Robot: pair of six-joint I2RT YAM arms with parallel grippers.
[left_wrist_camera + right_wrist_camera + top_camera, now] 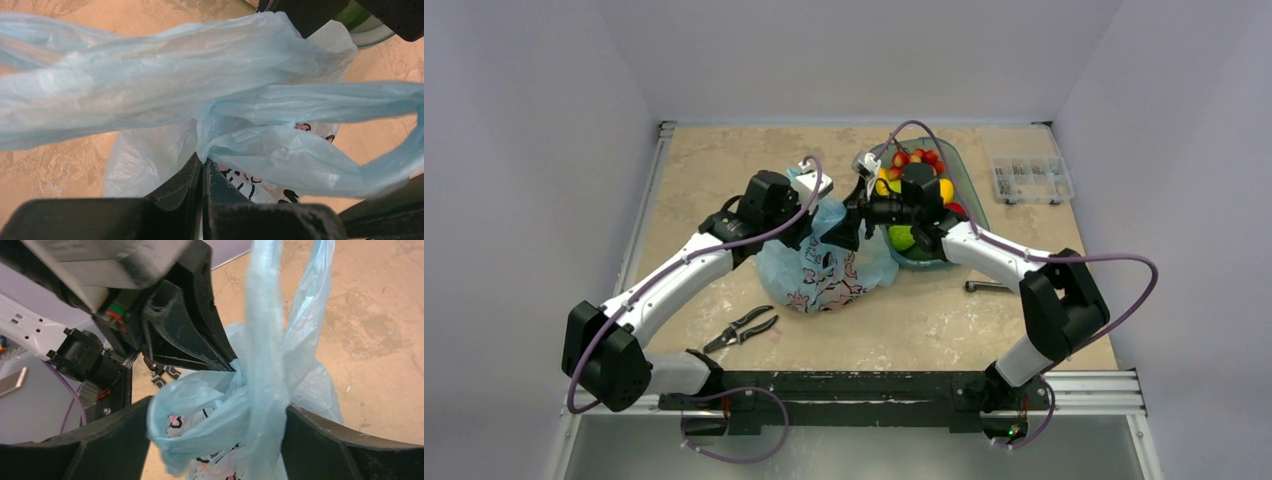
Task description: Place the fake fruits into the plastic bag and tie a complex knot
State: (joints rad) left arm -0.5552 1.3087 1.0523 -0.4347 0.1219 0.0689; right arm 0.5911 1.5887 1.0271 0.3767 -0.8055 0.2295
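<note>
The light-blue plastic bag (824, 272) with cartoon print sits mid-table. My left gripper (202, 162) is shut on a fold of the bag's upper plastic; it also shows in the right wrist view (231, 365), pinching the bag. My right gripper (215, 440) is open, its wide-apart fingers (75, 450) standing either side of the bunched, twisted handle loops (250, 400); I cannot tell whether they form a knot. In the top view both grippers meet above the bag's mouth (842, 222). Fake fruits (919, 160), red, yellow and green, lie in the teal dish (972, 200).
Pliers (742, 328) lie on the table in front of the bag. A clear parts box (1029, 180) stands at the back right. A small metal tool (989, 287) lies right of the bag. Grey walls enclose the table.
</note>
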